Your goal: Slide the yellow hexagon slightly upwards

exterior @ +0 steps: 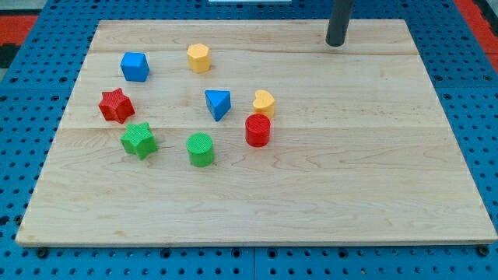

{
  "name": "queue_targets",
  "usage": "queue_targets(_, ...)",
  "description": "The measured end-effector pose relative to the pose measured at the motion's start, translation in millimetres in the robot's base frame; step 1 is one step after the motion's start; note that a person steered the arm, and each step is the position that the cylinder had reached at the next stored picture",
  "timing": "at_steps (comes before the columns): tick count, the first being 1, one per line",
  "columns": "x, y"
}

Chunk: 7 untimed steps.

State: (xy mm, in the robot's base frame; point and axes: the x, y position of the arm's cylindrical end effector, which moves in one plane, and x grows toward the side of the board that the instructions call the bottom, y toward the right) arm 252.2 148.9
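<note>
The yellow hexagon stands near the view's top, left of centre, on the wooden board. My tip is near the board's top edge, far to the right of the hexagon and touching no block. A blue cube sits to the left of the hexagon. A blue triangle lies below it, with a yellow heart to that block's right.
A red cylinder sits just below the yellow heart. A red star and a green star are at the left. A green cylinder is below the blue triangle. Blue pegboard surrounds the board.
</note>
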Motion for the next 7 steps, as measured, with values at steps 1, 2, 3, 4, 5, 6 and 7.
queue_targets(1, 0, 2)
queue_targets(2, 0, 0)
queue_targets(3, 0, 0)
queue_targets(4, -8, 0)
queue_targets(5, -28, -2)
queue_targets(6, -60, -2)
queue_targets(7, -60, -2)
